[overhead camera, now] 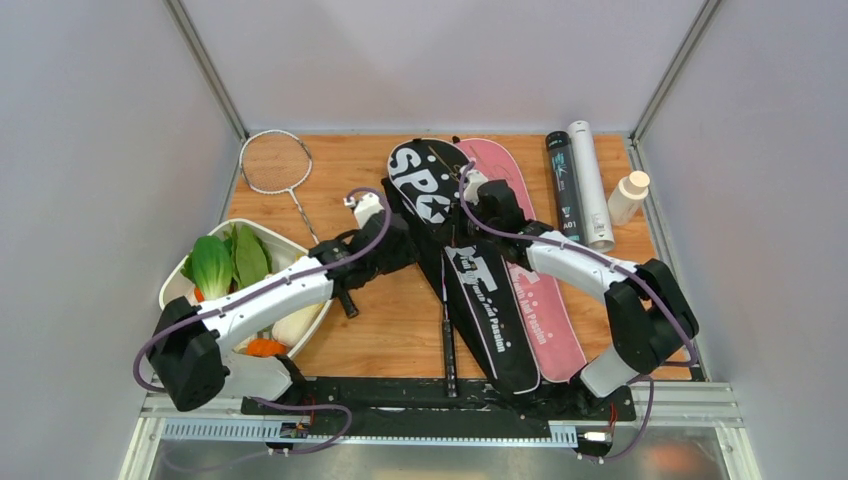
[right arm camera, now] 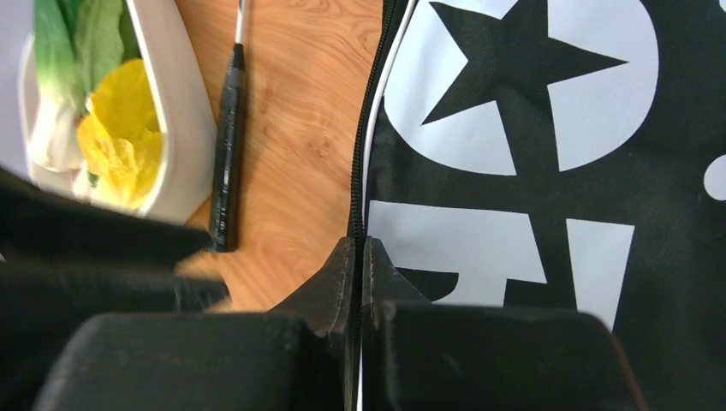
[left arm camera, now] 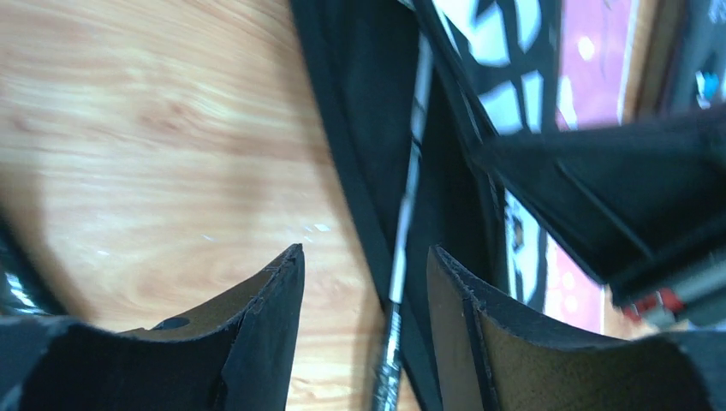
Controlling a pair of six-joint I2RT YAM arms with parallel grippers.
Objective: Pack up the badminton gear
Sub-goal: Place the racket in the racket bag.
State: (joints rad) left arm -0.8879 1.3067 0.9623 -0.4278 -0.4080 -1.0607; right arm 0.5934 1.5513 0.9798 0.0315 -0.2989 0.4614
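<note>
A black "SPORT" racket bag (overhead camera: 470, 290) lies across the table's middle, with a pink bag (overhead camera: 545, 310) beside it on the right. My right gripper (overhead camera: 468, 228) (right arm camera: 360, 250) is shut on the black bag's zipper edge (right arm camera: 356, 171). My left gripper (overhead camera: 398, 240) (left arm camera: 364, 257) is open at the bag's left edge. A thin racket shaft (left arm camera: 409, 197) runs below and beyond its fingers, apart from both; the racket's handle (overhead camera: 449, 350) sticks out of the bag. A silver racket (overhead camera: 275, 160) lies at the far left. A black tube (overhead camera: 563, 185) and a white tube (overhead camera: 590, 185) lie at the far right. No shuttlecocks show.
A white tray (overhead camera: 300, 250) of vegetables stands at the near left, and the silver racket's black handle (right arm camera: 225, 145) lies next to it. A small white bottle (overhead camera: 628, 197) with a tan cap stands by the right wall. Grey walls close in the table.
</note>
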